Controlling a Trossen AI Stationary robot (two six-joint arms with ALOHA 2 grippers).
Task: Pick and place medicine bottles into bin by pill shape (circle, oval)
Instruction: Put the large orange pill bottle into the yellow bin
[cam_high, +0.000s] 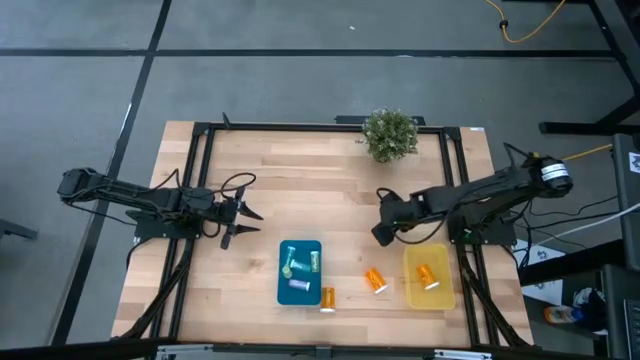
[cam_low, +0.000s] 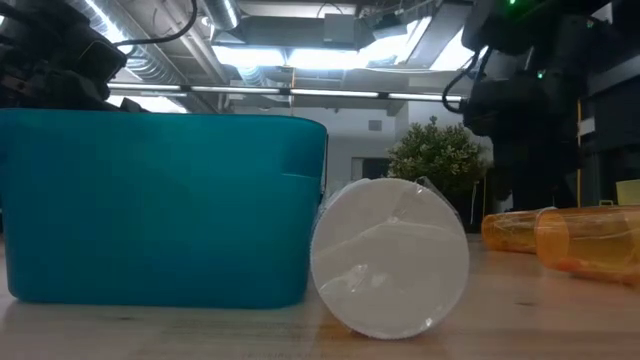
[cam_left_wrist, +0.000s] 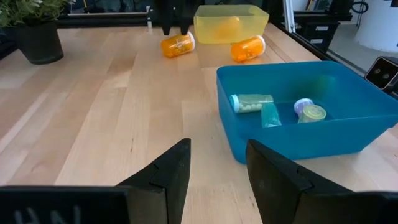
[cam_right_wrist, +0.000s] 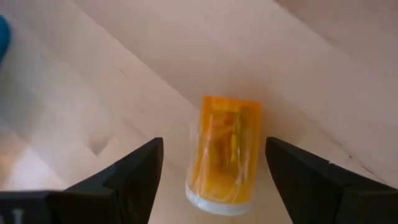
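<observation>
A pale wooden plank table (cam_high: 300, 190) with a dark metal frame fills the middle of the high view. Low in the frame sit two shallow, round-cornered plastic trays: the blue bin (cam_high: 299, 271) left of centre and the translucent yellow bin (cam_high: 429, 277) to its right. Inside the blue bin lie four small cylinders, two pale green bottles (cam_left_wrist: 251, 102), a teal bottle (cam_left_wrist: 270, 114) and a purple bottle (cam_left_wrist: 310, 111). The yellow bin holds an orange bottle (cam_high: 427, 275). Between the bins an orange bottle on the table (cam_high: 376, 280) lies on its side, and a white-capped bottle (cam_high: 327, 297) lies just beside the blue bin's lower right corner. The right gripper (cam_high: 384, 216) hangs above the table, centre right, jaws wide apart, empty. The left gripper (cam_high: 243, 220) waits centre left, jaws partly apart, empty. A leafy potted plant (cam_high: 390, 134) stands at top centre.
</observation>
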